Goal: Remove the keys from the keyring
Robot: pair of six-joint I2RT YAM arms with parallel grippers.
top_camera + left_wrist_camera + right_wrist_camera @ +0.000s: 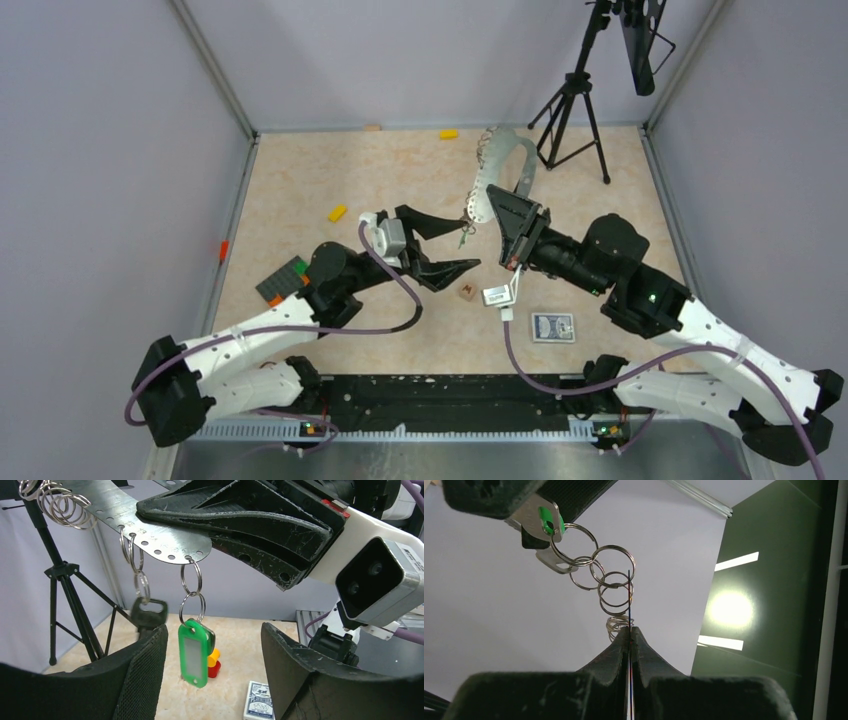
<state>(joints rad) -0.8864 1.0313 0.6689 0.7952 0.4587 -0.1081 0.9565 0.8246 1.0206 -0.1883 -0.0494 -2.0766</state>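
1. Several loose blocks lie on the left of the bench (300, 170). A cluster of green, orange and dark blocks (283, 280) sits by the left arm's elbow, and a yellow block (338, 212) lies a little further back.
2. The left gripper (470, 243) reaches toward the middle with its fingers (145, 680) spread wide, holding nothing. In the left wrist view a green tag (193, 655) hangs in the gap between them, and it seems to touch neither.
3. The keys (463, 237) hang in the air above the bench, just beside the left gripper's tips. The green tag dangles from two linked rings (192, 592). A dark key (148, 612) hangs to its left on rings of its own. The dark key's head is right at the top of the left finger, but I cannot tell whether they touch.
4. A small brown cube (467, 292) rests on the bench below the keys.
5. The keyring (481, 203) is a flat grey plate with a row of holes along one edge. It is held tilted, up off the bench, and both sets of rings pass through holes in that edge.
6. The right gripper (503, 207) is clamped on the keyring, its fingers pressed against either face of the thin plate.
7. A deck of cards (552, 327) lies on the bench near the right arm.
8. A black tripod (572, 110) stands in the far right corner.
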